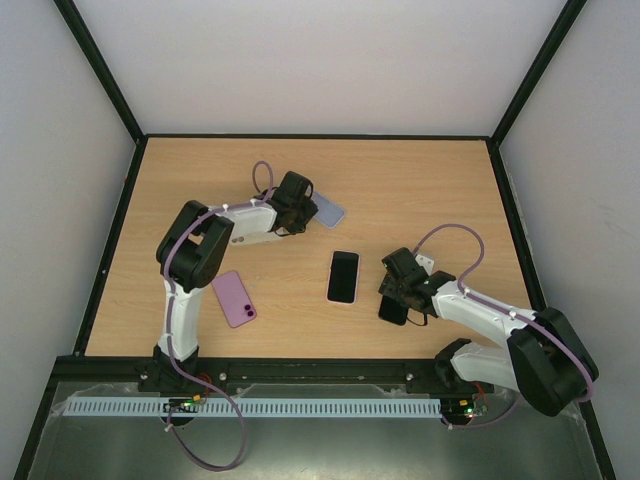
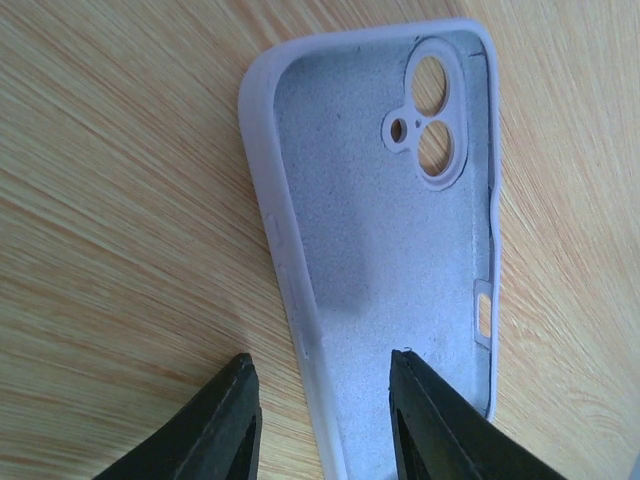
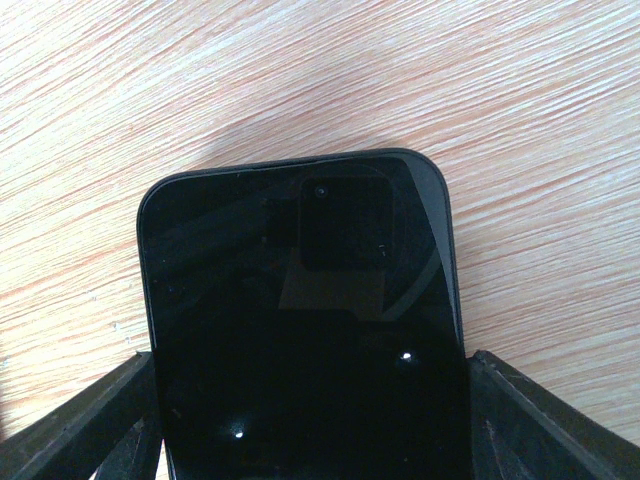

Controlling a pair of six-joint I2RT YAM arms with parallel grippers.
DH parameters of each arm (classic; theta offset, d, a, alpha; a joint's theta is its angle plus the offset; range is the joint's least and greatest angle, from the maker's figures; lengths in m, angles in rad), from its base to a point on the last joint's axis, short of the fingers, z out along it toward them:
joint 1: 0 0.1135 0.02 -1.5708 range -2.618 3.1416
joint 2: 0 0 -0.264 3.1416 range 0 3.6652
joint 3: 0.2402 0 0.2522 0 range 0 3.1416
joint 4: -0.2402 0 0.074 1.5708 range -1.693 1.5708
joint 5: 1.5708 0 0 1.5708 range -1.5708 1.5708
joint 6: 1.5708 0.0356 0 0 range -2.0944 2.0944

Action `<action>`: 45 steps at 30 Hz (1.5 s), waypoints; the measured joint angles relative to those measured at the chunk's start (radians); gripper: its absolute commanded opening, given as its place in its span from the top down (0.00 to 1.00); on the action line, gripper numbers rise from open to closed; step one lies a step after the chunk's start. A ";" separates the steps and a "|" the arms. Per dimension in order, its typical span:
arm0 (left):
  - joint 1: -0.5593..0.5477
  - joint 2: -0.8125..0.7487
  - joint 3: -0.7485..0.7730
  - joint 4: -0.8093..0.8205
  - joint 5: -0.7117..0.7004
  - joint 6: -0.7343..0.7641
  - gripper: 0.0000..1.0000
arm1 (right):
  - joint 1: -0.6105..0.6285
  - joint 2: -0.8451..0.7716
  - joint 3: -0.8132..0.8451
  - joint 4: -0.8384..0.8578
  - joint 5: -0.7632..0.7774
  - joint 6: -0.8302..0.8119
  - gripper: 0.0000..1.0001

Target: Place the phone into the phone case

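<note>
The lavender phone case (image 2: 400,250) lies open side up on the wooden table, at the back centre in the top view (image 1: 330,210). My left gripper (image 2: 324,360) straddles its long left wall, one finger on the table outside and one over the case's floor, with gaps on both sides; in the top view it (image 1: 303,207) sits at the case's left end. A black phone (image 3: 300,300) lies screen up between the fingers of my right gripper (image 3: 312,360), which press on both its long edges. From above, that phone (image 1: 392,311) pokes out beneath the right gripper (image 1: 398,298).
A second dark-screened phone with a pink rim (image 1: 343,276) lies in the table's middle. A purple phone-shaped item (image 1: 234,298) rests near the left arm's base. Black frame rails (image 1: 110,250) border the table.
</note>
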 measured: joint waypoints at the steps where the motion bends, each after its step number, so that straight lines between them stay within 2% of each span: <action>1: 0.000 0.001 0.001 0.000 0.006 -0.004 0.65 | 0.000 0.000 0.000 0.001 0.000 0.000 0.33; 5: -0.003 0.008 0.012 -0.014 0.027 -0.019 0.69 | 0.000 0.000 -0.002 0.011 -0.003 0.000 0.33; 11: -0.008 0.043 0.063 -0.042 0.052 -0.035 0.82 | 0.000 -0.008 -0.005 0.017 -0.007 0.002 0.33; 16: -0.007 0.058 0.089 -0.077 0.063 -0.029 0.97 | 0.000 -0.032 -0.018 0.020 -0.022 0.009 0.33; 26: -0.001 0.029 0.090 -0.175 0.028 0.070 0.98 | 0.000 -0.079 -0.026 0.012 -0.045 0.015 0.33; 37: 0.013 -0.291 -0.119 -0.334 -0.064 0.352 0.98 | 0.000 -0.056 -0.022 0.014 -0.093 -0.008 0.34; 45: -0.024 -0.526 -0.416 -0.352 -0.047 0.500 0.98 | 0.000 -0.017 0.007 0.009 -0.100 -0.024 0.34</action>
